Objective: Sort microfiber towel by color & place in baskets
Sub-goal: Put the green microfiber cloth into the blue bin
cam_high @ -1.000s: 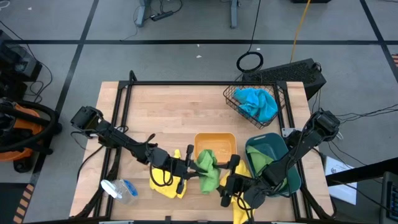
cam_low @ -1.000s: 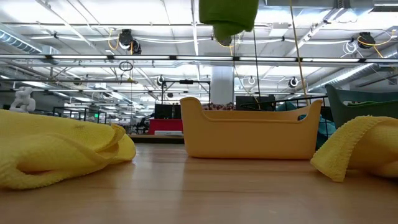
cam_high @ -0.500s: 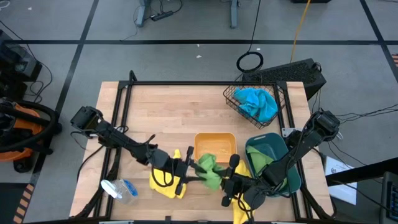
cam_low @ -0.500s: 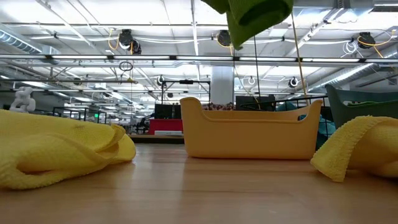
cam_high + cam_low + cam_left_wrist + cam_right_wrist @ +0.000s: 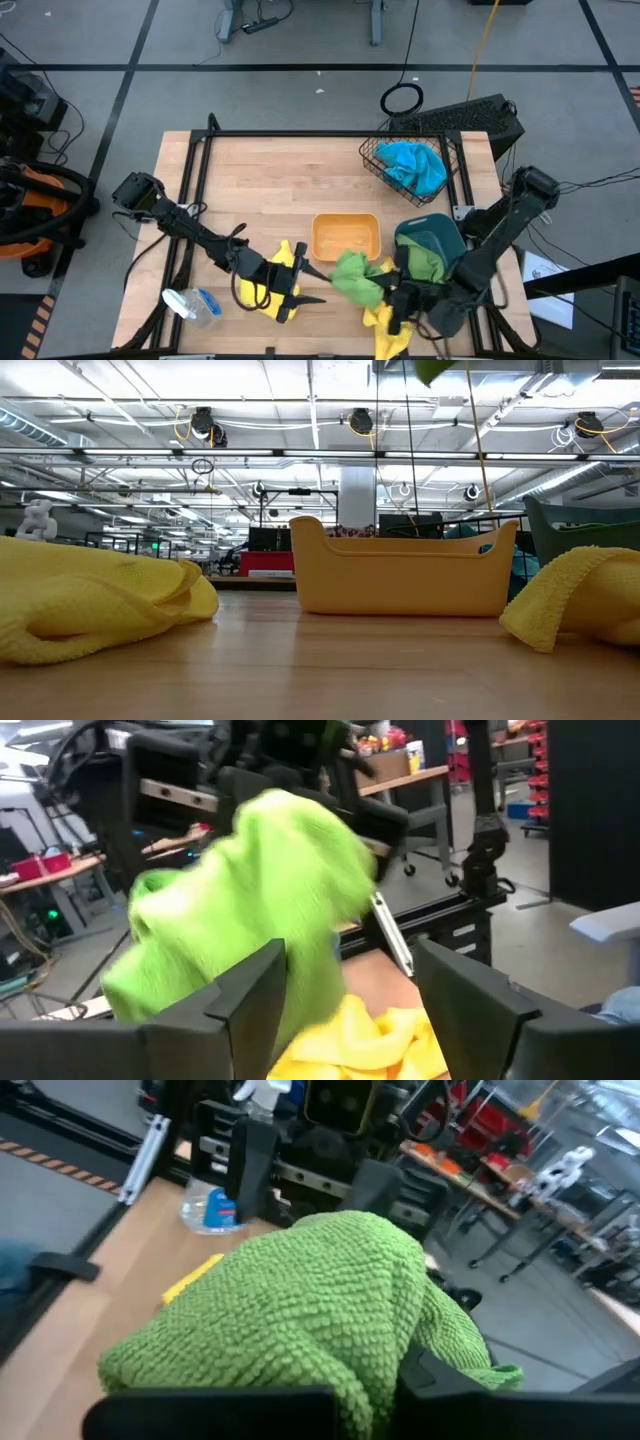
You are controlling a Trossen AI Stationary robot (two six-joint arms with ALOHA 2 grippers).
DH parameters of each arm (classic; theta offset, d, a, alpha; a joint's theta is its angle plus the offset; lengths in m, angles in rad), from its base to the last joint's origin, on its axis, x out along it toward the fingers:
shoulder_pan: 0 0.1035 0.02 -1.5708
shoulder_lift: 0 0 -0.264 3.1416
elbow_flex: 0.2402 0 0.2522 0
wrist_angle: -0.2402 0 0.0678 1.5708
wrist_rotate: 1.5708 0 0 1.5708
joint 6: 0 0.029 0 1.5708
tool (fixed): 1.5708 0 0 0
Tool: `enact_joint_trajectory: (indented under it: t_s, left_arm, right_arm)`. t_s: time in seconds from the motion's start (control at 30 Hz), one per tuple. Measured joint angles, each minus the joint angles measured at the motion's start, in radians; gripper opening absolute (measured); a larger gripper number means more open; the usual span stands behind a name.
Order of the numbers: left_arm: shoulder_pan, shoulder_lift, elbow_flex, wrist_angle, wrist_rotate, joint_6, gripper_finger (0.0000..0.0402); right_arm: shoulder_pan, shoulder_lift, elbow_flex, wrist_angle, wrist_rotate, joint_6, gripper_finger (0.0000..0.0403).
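Observation:
A green microfiber towel (image 5: 355,277) hangs bunched above the table near its front edge, between the orange bin (image 5: 345,238) and the teal bin (image 5: 437,258), with my right gripper (image 5: 392,293) shut on it. To its left, my left gripper (image 5: 310,284) stands open over a yellow towel (image 5: 262,291), with the green towel (image 5: 250,890) just ahead of its fingers and clear of them. A second yellow towel (image 5: 383,322) lies under the right gripper. The teal bin holds another green towel (image 5: 422,262). The black wire basket (image 5: 372,160) holds a blue towel (image 5: 412,165). My right gripper holds the green towel by its right-hand end (image 5: 378,288), coming at it roughly level from the table's right. The bunched cloth (image 5: 300,1310) covers the fingers, so the layers do not show. The towel is lifted clear of the table and drapes leftward.
A spray bottle (image 5: 190,305) lies at the near left of the table. In the low view the orange bin (image 5: 400,575) stands between the two yellow towels (image 5: 90,600) (image 5: 580,595). Bare wood stretches across the table's far left half.
My left gripper has opened, let go of the green towel and stayed about where it was. My right gripper has shut on the towel and carried it toward the right and the near edge; it stays lifted clear.

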Motion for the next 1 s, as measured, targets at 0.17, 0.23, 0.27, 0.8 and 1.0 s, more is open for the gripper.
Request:
enact_joint_trajectory:
  t_s: [0.17,0.23,0.27,0.8,1.0]
  left_arm:
    - [-0.012,-0.003,0.000,-0.024,-0.033,-0.006,0.0226]
    - [-0.013,-0.003,0.000,-0.041,-0.052,-0.008,0.0226]
    - [-0.013,-0.003,0.000,-0.049,-0.065,-0.008,0.0226]
    - [-0.024,-0.003,0.000,-0.477,-0.123,-0.418,0.0226]
    - [-0.074,-0.003,-0.001,-0.584,-0.128,-0.568,0.0226]
  right_arm:
    - [0.074,-0.116,0.000,-0.226,-0.001,0.189,0.0010]
    - [0.104,-0.163,0.000,-0.343,-0.005,0.297,0.0011]
    - [0.118,-0.183,0.000,-0.410,-0.008,0.362,0.0011]
    - [0.202,-0.250,0.000,-1.194,-0.436,1.297,0.0011]
    - [0.202,-0.207,0.000,-1.196,-0.493,1.343,0.0011]
